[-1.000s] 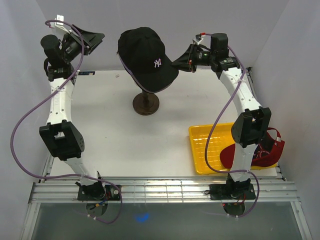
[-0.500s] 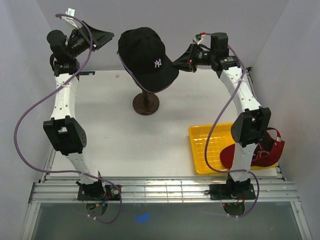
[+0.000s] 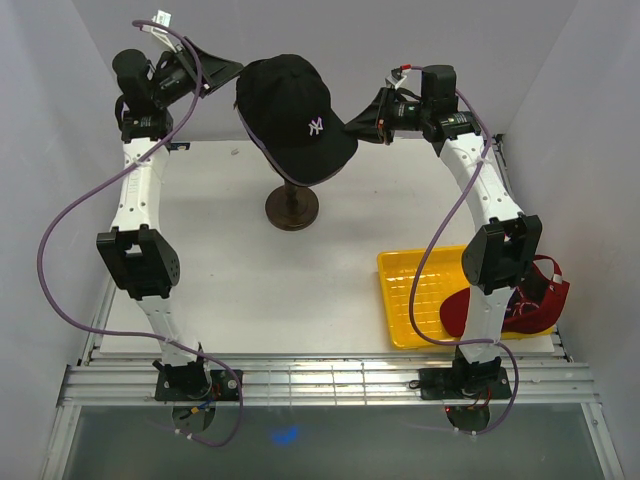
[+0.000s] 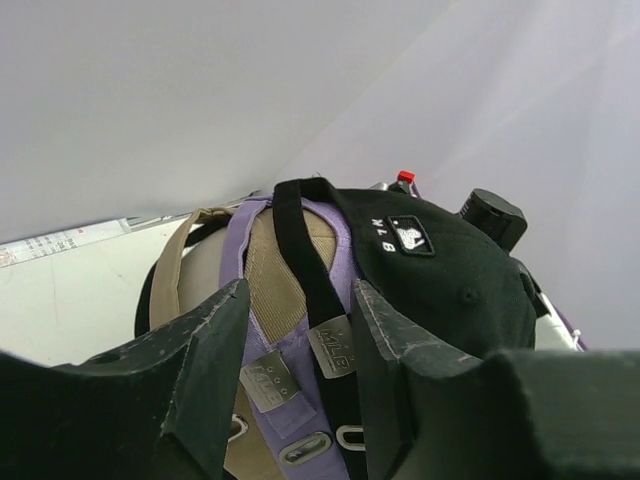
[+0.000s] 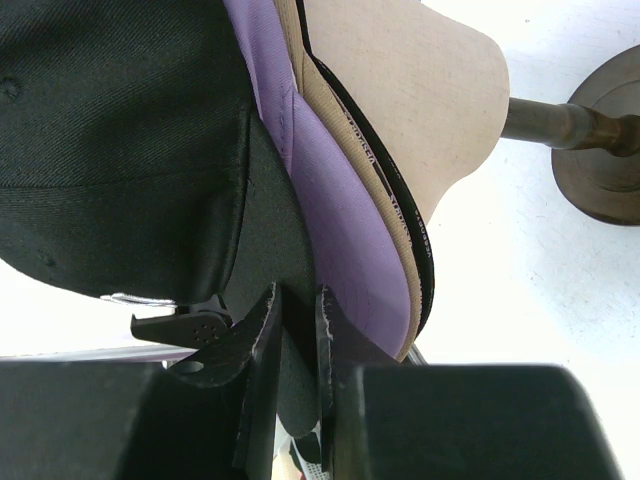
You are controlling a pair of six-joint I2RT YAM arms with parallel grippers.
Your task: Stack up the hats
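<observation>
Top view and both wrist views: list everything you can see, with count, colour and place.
NY cap: 1, black, outermost on the head.
Lavender cap: 1, under the NY cap.
Tan cap: 1, under the lavender cap.
Black cap: 1, only its edge shows, under the tan cap.
Red cap: 1, at the tray's right end, partly behind the right arm.
Tray: 1, yellow, table's near right.
Head: 1, beige, on the stand.
Stand: 1, dark wood, table's far middle.
Table: 1, white.
Left gripper: 1, black, open, at the caps' back straps.
Right gripper: 1, black, shut on the NY cap's brim.
</observation>
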